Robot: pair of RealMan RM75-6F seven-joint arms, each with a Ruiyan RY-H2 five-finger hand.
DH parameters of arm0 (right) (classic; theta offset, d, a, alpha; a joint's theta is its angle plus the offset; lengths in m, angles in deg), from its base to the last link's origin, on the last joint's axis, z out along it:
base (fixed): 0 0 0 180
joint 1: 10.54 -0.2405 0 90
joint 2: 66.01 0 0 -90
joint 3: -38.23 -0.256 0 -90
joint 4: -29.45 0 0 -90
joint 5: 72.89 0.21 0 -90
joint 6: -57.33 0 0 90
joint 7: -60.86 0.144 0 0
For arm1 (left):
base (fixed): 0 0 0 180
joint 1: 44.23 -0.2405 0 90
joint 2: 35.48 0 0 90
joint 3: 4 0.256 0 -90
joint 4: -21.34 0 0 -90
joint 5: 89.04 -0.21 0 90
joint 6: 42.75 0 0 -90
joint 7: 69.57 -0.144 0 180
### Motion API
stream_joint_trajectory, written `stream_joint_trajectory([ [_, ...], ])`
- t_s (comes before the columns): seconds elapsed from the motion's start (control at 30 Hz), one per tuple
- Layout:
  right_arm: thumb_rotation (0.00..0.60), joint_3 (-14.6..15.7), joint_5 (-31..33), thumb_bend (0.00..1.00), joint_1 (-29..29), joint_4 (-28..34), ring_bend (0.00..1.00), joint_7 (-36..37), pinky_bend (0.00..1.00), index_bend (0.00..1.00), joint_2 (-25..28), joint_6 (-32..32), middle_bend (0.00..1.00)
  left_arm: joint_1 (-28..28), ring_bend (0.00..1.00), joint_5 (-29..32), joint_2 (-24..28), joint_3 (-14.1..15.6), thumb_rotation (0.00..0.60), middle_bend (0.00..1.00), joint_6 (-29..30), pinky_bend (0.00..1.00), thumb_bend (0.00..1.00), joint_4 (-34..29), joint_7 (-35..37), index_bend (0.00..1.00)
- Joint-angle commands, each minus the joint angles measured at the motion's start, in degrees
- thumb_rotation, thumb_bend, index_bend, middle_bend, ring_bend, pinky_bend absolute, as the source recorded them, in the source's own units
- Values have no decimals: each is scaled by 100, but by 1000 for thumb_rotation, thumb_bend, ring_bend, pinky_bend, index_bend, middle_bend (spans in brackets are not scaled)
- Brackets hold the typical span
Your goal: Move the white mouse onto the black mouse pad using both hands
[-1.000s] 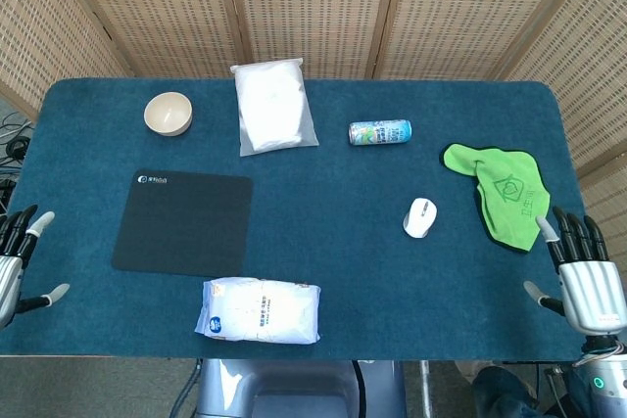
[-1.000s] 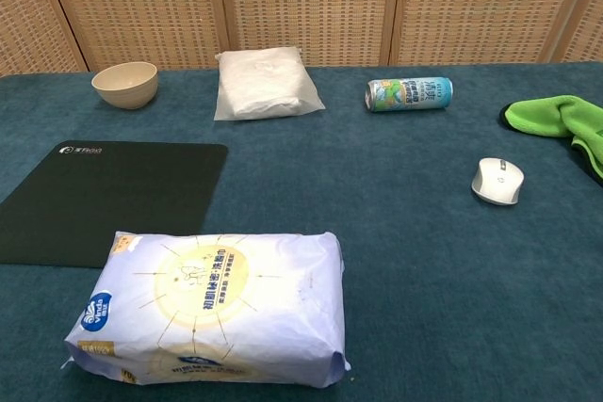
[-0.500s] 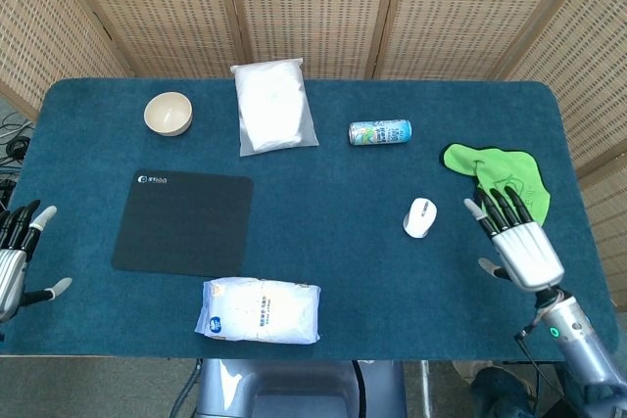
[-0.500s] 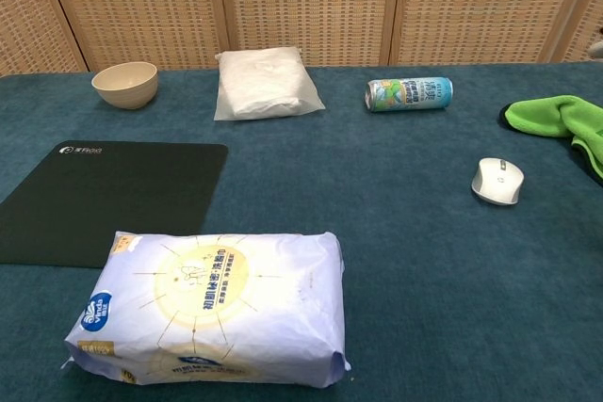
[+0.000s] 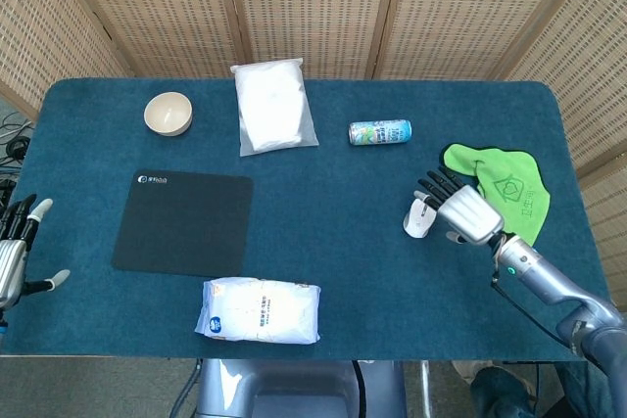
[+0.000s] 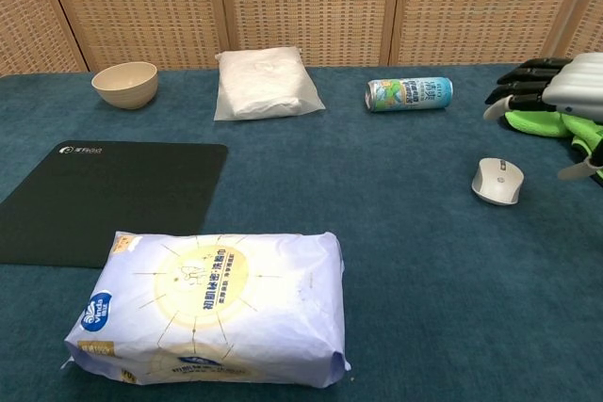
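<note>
The white mouse (image 5: 418,220) (image 6: 497,180) lies on the blue table cloth at the right. My right hand (image 5: 458,209) (image 6: 554,91) hovers just right of and above it, fingers spread and holding nothing. The black mouse pad (image 5: 183,222) (image 6: 104,197) lies flat at the left. At the table's left edge my left hand (image 5: 14,255) is open with nothing in it; only the head view shows it.
A packet of tissues (image 5: 261,310) (image 6: 212,308) lies in front of the pad. A beige bowl (image 5: 168,113), a white bag (image 5: 272,105) and a lying can (image 5: 380,131) line the back. A green cloth (image 5: 506,186) lies right of the mouse.
My right hand has moved from the table's right front edge leftward and forward to just beside the mouse. The left hand has drifted slightly down at the left edge.
</note>
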Motion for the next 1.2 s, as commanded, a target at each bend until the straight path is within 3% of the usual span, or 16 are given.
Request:
stream_joint_trajectory([
  [0.03,600,312,-172,0,-266,-657,36,364,59,196,-467,-86,151,40,0,82,-31,-36,600,0,-70,0,1,33,-36,0],
  [0.4,600,713,-195,2,-467,-1384,37,669,59,208,-937,-235,153,99,0,242,-71,-73,600,0,-211,0,3,94,-85,0],
  [0.57,600,857,-179,58,-557,-1711,55,583,76,228,-1091,-400,179,124,0,313,-79,-92,600,0,-274,0,3,130,-77,0],
  [0.77,600,1031,-168,191,-582,-1995,127,589,193,321,-1177,-558,254,148,0,390,-93,-110,600,0,-335,0,5,166,-79,0],
  [0.93,600,1089,-111,290,-543,-2121,248,727,321,460,-1253,-447,408,176,0,435,-113,-116,600,0,-389,0,5,190,-101,0],
  [1.2,600,1179,-129,412,-641,-2218,309,714,359,508,-1285,231,471,219,0,500,-114,-123,600,0,-493,0,5,220,-73,0],
])
